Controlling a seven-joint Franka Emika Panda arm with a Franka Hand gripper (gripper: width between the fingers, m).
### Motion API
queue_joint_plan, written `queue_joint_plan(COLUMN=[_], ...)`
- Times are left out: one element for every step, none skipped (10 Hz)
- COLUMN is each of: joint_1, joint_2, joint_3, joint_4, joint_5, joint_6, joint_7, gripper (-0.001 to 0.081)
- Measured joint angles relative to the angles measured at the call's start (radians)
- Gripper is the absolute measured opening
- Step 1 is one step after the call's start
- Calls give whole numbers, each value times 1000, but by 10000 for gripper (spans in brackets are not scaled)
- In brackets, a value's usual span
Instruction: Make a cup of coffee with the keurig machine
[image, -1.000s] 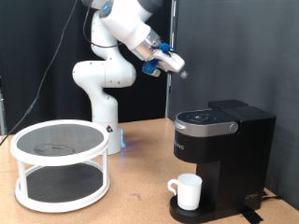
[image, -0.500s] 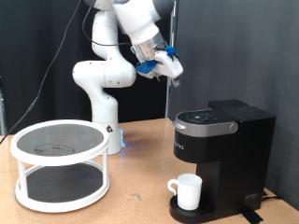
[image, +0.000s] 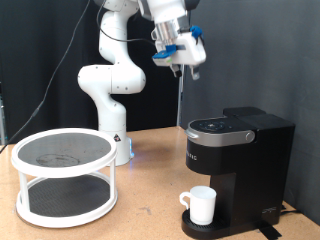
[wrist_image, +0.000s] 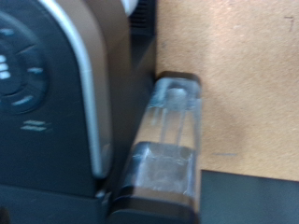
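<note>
Rack: one white two-tier rack (image: 63, 175) stands at the exterior view's left on the counter (image: 150, 215).
Hand: one hand (image: 190, 55), high at 12 o'clock above the keurig; its fingers are apart.
Change: a second ago the hand hung in about the same place; it has only turned.
Keurig: one (image: 238, 165), lid down, at the right.
Cup: one (image: 201, 205), on the drip base.
Wrist only: the button panel (wrist_image: 23, 70) and clear water tank (wrist_image: 168, 140) from above.
</note>
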Motion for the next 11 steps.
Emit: queue_joint_plan(joint_1=[-5, -12, -20, -26, -32, -35, -37, -37, -37, -37, -37], joint_2=[30, 65, 104, 145, 186, 226, 266, 306, 350, 398, 448], joint_3=[2, 9, 18, 27, 35, 42, 48, 54, 62, 71, 82], joint_4=[34, 68, 102, 137, 171, 205, 238, 271, 305, 344, 385], joint_5=[-9, -19, -32, -51, -67, -84, -104, -127, -153, -182, -211], joint_6=[0, 0, 0, 0, 0, 0, 0, -1, -14, -49, -102], joint_7=[10, 28, 49, 69, 85, 102, 117, 130, 141, 147, 156], gripper=[734, 734, 734, 734, 734, 734, 734, 734, 734, 734, 734])
